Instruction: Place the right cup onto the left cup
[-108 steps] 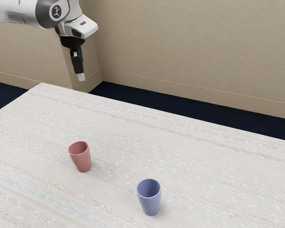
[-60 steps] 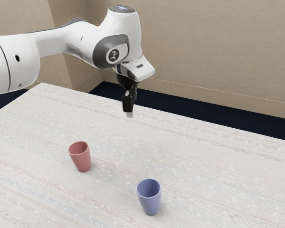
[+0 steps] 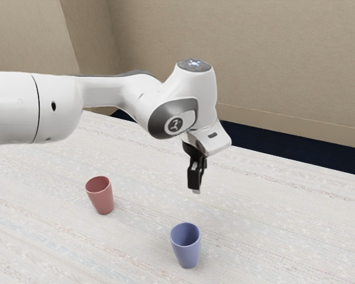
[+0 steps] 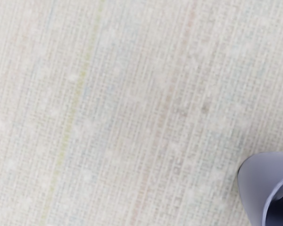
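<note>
Red cup (image 3: 103, 202) stands toward the exterior view's left, the blue cup (image 3: 186, 253) nearer and farther right, as the empty gripper (image 3: 195, 190) swings down toward the latter, apparently lining up a pick. How far open it is cannot be told.

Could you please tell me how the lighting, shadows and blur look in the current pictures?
Exterior view: soft, even light, a faint shadow beside the blue cup, no strong glare on the red cup; wrist view: tabletop weave looks somewhat blurred, the blue cup's inside is very dark, and the frame's edge cuts the cup off.
</note>
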{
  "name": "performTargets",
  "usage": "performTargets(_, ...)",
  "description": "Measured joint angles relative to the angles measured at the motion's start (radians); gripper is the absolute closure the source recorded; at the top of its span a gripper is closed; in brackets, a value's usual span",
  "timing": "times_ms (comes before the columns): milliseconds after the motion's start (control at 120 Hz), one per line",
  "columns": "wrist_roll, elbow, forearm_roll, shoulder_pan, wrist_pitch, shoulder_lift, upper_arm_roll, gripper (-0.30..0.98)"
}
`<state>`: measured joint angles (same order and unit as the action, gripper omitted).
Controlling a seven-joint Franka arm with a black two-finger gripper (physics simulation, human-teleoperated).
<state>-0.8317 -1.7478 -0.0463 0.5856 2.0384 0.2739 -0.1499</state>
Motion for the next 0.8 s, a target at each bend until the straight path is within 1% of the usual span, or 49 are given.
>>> performTargets(250, 0.058, -0.155, 0.004, 0.002, 0.036, -0.061, 0.022, 0.0)
performTargets(433, 0.094, -0.232, 0.006, 0.003, 0.064, -0.062, 0.025, 0.0)
performTargets(567, 0.115, -0.247, 0.005, 0.003, 0.099, -0.037, 0.025, 0.01)
performTargets(667, 0.128, -0.248, 0.005, 0.008, 0.121, -0.023, 0.025, 0.11)
performTargets(800, 0.147, -0.27, 0.008, 0.017, 0.148, -0.018, 0.026, 0.4)
